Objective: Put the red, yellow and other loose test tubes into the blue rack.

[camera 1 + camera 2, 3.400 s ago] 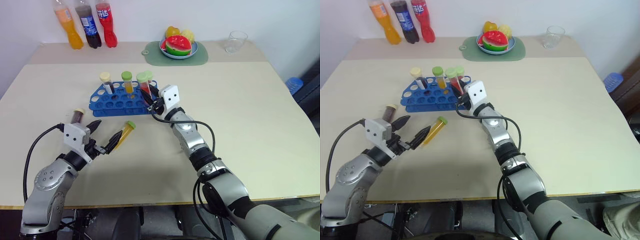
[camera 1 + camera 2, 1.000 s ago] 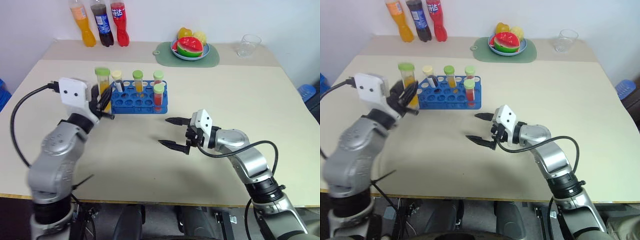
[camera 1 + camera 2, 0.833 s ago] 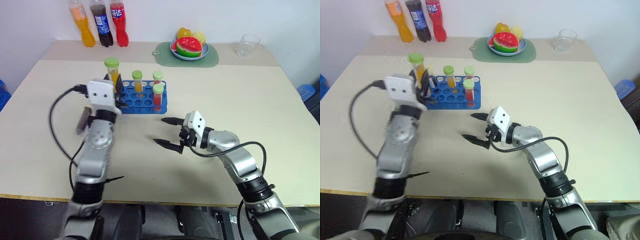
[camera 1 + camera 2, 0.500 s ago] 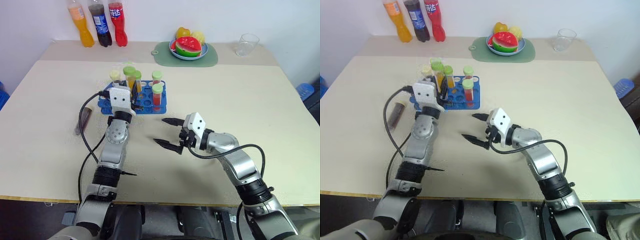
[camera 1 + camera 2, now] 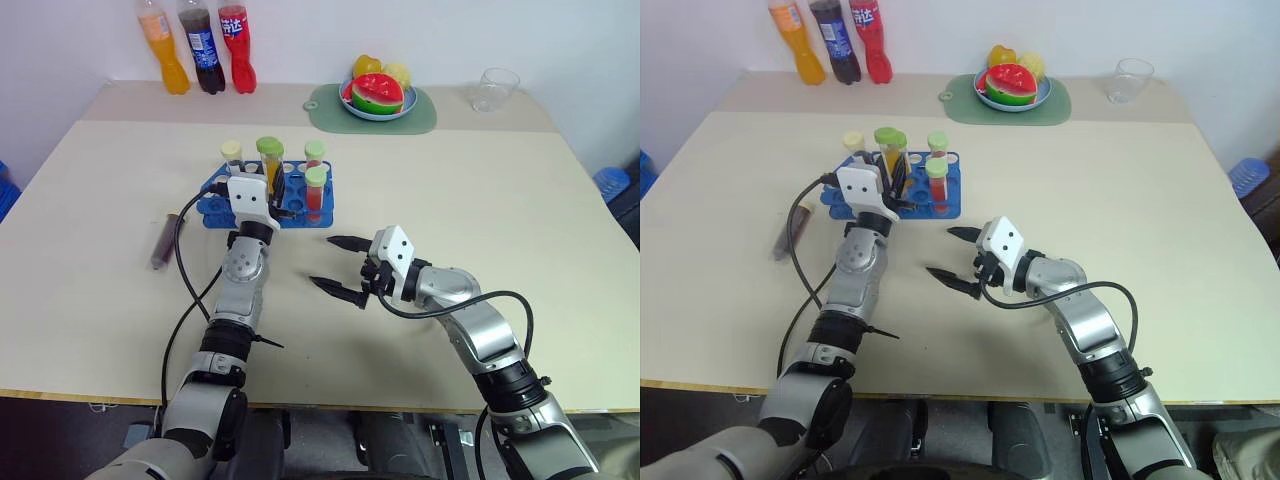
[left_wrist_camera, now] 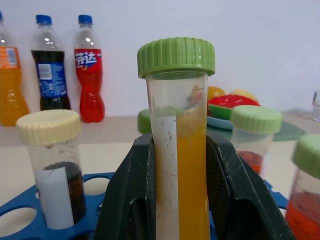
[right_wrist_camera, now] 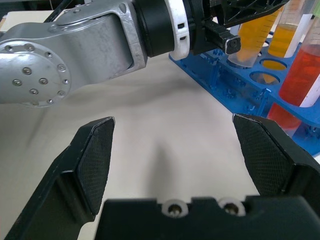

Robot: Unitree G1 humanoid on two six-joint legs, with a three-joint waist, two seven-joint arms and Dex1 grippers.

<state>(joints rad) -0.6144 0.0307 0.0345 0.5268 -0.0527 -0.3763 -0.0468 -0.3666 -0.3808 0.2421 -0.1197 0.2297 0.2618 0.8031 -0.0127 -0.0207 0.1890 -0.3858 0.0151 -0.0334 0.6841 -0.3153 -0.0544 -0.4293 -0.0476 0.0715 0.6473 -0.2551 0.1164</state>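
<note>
Now the left gripper, clenched on the yellow tube upright over the blue rack, should lower it straight into a free hole, while the brown tube lies at the rack's nine o'clock and the right gripper waits, fingers spread.

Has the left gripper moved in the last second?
Yes. The left gripper, shut on the green-capped yellow-orange test tube, shifted from the bright blue plastic rack's left end to over its holes.
</note>
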